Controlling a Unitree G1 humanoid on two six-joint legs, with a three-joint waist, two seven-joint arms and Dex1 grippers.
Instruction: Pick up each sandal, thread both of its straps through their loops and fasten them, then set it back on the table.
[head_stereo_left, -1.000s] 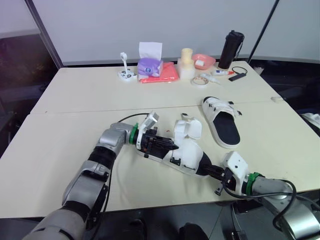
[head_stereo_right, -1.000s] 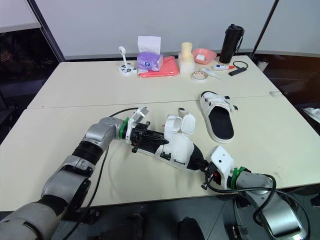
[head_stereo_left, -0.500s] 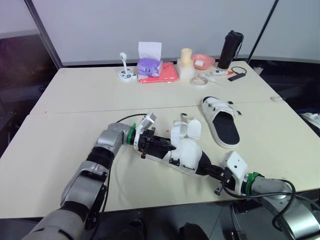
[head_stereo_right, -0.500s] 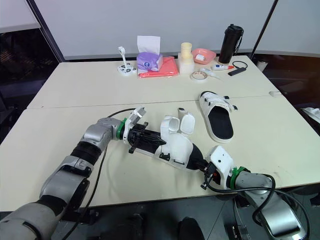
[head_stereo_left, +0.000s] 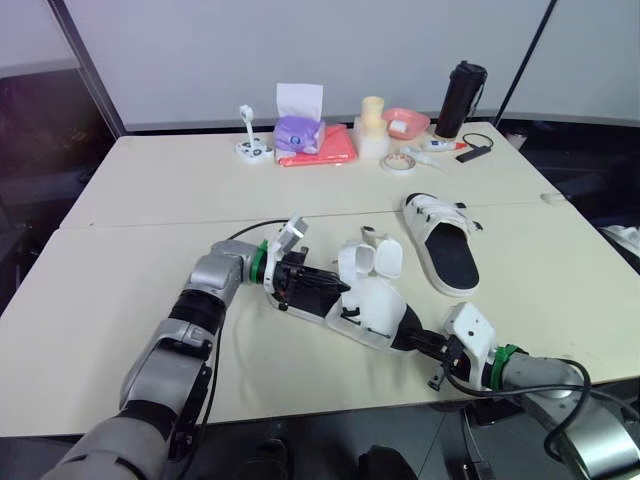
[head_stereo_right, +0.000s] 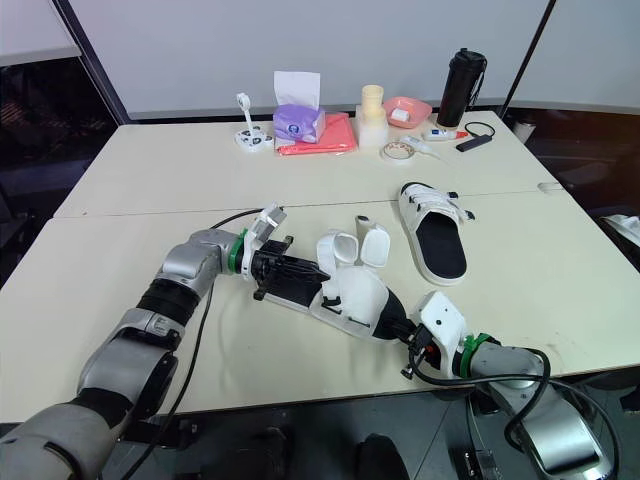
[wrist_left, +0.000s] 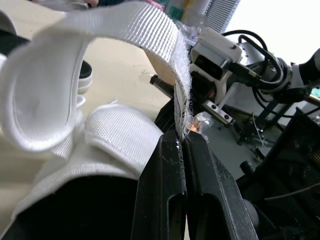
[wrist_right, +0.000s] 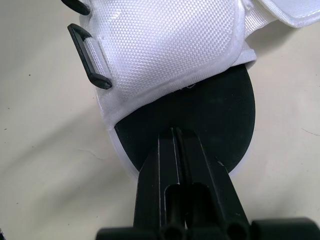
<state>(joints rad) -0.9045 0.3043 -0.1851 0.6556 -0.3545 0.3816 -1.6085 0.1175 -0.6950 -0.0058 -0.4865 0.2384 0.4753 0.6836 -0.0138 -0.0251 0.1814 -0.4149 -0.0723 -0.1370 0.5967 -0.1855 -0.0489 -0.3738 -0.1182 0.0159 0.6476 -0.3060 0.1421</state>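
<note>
A white sandal with a black sole (head_stereo_left: 368, 302) lies at the table's near middle, held at one end and by one strap. My left gripper (head_stereo_left: 330, 286) is shut on the end of one white strap (wrist_left: 150, 30), which curls up in a loop. The second strap (head_stereo_left: 387, 258) stands open beside it. My right gripper (wrist_right: 177, 135) is shut on the black sole at the sandal's other end, near two black loops (wrist_right: 90, 57). Another white sandal (head_stereo_left: 443, 240) lies flat on the table to the right, apart from both grippers.
Along the table's far edge (head_stereo_left: 200, 135) stand a purple tissue box (head_stereo_left: 298, 130), a red cloth (head_stereo_left: 330, 148), a cream jar (head_stereo_left: 373, 125), a pink bowl (head_stereo_left: 407, 122), a tape roll (head_stereo_left: 399, 162) and a black bottle (head_stereo_left: 462, 98). Bare tabletop stretches to the left.
My left gripper has barely moved and still holds the strap end, with the strap's loop much where it was. The right gripper and the sole have stayed put.
</note>
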